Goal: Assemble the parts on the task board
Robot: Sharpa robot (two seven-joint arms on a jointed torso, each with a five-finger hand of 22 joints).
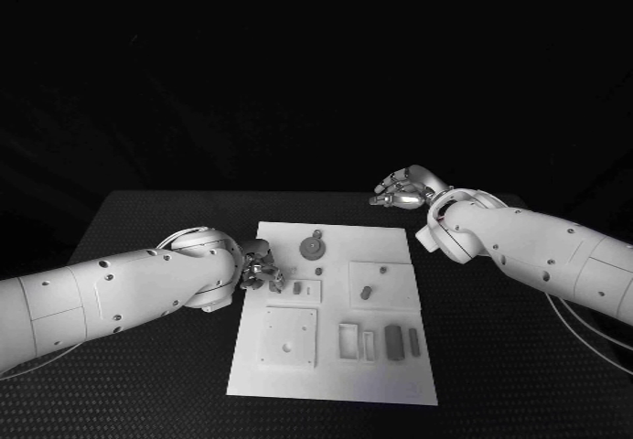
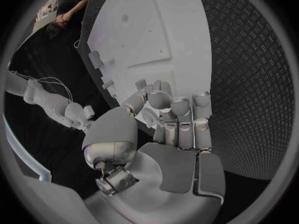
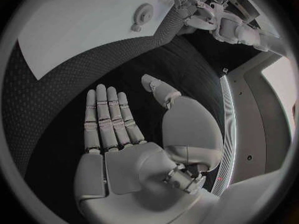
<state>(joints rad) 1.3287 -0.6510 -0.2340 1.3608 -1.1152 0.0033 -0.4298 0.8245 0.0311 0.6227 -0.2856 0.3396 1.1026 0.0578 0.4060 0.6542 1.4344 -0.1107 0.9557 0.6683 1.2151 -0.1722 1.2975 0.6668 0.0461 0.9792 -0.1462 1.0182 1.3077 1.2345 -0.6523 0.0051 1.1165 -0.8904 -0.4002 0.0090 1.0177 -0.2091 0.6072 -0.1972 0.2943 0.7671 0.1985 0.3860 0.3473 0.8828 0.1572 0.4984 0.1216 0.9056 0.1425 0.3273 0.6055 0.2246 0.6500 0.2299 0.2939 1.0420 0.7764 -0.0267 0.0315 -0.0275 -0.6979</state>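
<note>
The white task board [image 1: 337,366] lies in the middle of the black table. My left hand [image 1: 260,271] hovers at the board's left edge with its fingers [image 2: 169,104] curled against the thumb, and it seems to pinch a small grey part [image 1: 277,284]. A gear [image 1: 313,247] sits near the board's far edge and also shows in the right wrist view as the gear [image 3: 144,15]. Two dark oblong parts [image 1: 403,340] lie near the right edge. My right hand [image 1: 401,193] floats beyond the board's far right corner, with flat spread fingers [image 3: 109,119] holding nothing.
A raised square block [image 1: 380,283] carries two small pieces. A square plate [image 1: 289,337] with holes and a slotted holder [image 1: 351,341] stand on the near half. Black textured table [image 1: 158,219] surrounds the board on all sides.
</note>
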